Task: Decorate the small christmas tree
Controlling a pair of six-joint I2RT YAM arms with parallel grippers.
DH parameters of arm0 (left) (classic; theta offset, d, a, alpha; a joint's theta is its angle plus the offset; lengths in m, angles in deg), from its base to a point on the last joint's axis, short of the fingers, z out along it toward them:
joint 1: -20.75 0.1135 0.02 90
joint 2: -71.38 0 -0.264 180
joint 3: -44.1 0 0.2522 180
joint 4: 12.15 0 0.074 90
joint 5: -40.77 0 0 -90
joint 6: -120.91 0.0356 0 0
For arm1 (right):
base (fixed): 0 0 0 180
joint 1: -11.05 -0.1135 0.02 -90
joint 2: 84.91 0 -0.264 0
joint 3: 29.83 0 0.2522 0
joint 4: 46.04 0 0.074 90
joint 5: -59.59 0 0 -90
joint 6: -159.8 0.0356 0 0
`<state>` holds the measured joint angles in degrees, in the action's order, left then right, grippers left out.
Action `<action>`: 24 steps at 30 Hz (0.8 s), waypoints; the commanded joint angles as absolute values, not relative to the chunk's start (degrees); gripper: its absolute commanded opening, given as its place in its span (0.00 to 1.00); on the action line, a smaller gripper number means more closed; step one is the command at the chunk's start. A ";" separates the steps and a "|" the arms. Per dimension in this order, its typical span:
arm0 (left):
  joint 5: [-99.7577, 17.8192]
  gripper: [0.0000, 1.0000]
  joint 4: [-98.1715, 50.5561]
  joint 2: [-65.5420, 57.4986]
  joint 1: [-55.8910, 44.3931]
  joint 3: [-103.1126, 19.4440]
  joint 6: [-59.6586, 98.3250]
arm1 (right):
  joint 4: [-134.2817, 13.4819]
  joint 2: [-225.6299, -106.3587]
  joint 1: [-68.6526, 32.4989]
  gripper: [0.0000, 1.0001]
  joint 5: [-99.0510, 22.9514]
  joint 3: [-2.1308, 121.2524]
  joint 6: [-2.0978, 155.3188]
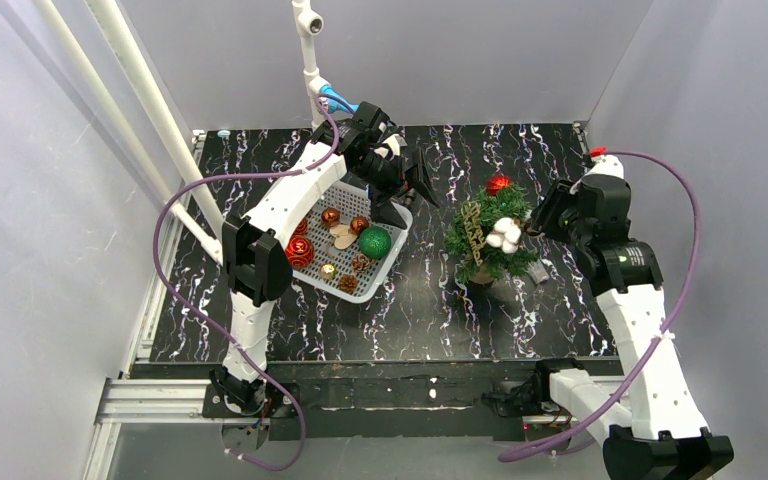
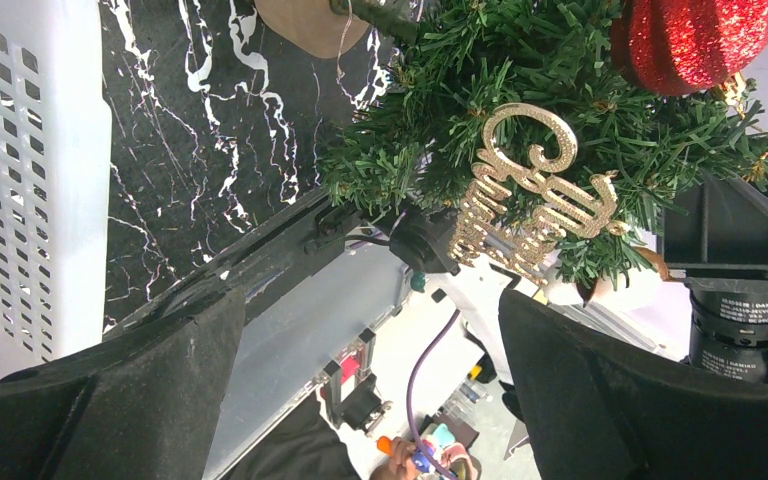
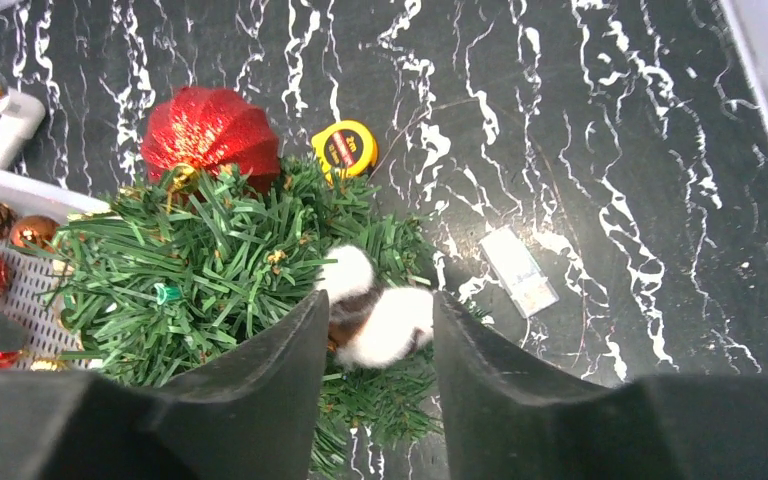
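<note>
Right gripper (image 3: 380, 305) is at the small christmas tree (image 1: 488, 238), jaws parted, the white cotton cluster (image 3: 392, 328) showing in the gap (not pinched, by the look of it). The tree stands on the black marbled table (image 1: 420, 320), right of the white basket (image 1: 362, 296). Left gripper (image 2: 370, 300) hangs wide open over the basket's far corner, holding nothing.

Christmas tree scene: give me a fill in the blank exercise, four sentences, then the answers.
1. The glittery ball on the small christmas tree is coloured ____.
2. The script ornament hanging on the tree is coloured ____.
3. The right gripper stands at a fluffy ornament whose colour is ____.
4. The left gripper, near the white basket, has its jaws ____.

Missing words: red; gold; white; open.
</note>
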<state>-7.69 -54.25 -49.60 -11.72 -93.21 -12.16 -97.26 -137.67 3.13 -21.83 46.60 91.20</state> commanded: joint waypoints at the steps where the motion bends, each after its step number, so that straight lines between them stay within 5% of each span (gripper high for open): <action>1: -5.73 0.99 -57.56 -46.41 -12.03 -92.36 -11.94 | -97.79 -135.27 2.88 0.53 -17.09 50.41 88.75; 24: -12.58 0.99 -59.21 -38.18 -11.87 -91.57 -2.34 | -99.18 -131.36 3.05 0.62 -6.30 57.44 84.88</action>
